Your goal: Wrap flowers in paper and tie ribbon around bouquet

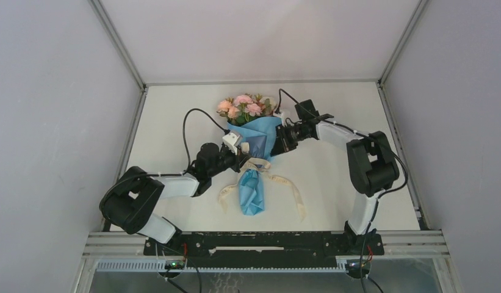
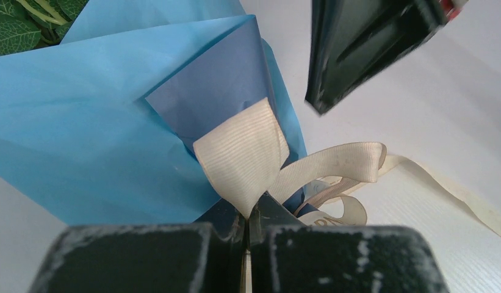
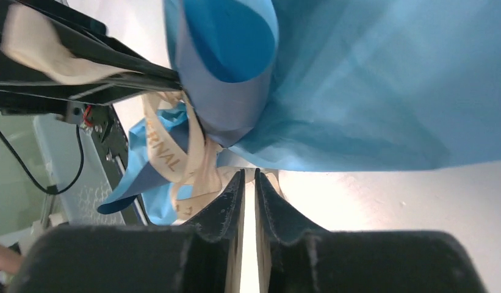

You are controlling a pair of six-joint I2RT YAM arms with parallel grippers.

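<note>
From overhead I see the bouquet (image 1: 263, 131): pink and cream rose-like flowers (image 1: 240, 107) in a cone of crinkly sky-blue paper (image 1: 251, 194). It lies on the white table (image 1: 174, 116), blooms away from me and point toward the arm bases. The narrow cream-beige ribbon (image 1: 258, 163) crosses its waist, and two loose tails trail either side of the tip. My left gripper (image 1: 240, 156) is at the waist from the left. My right gripper (image 1: 277, 145) is just beside the cone from the right.

On the left wrist camera the fingers are pressed together on a loop of ribbon. The loop stands up from the pinch against the paper's darker fold. A black finger of my right gripper hangs above, apart from the loop.

On the right wrist camera the fingers stand nearly together with a thin slit between them. The ribbon tangle lies just beyond their tips, and I cannot tell whether a strand sits in the slit.

I judge the ribbon light, floppy and fairly slick, so it wants a flat pinch near the waist, not at a tail end. The paper looks thin and easily creased, so I would not squeeze it. The whole bundle seems light enough to slide under a one-sided tug.
</note>
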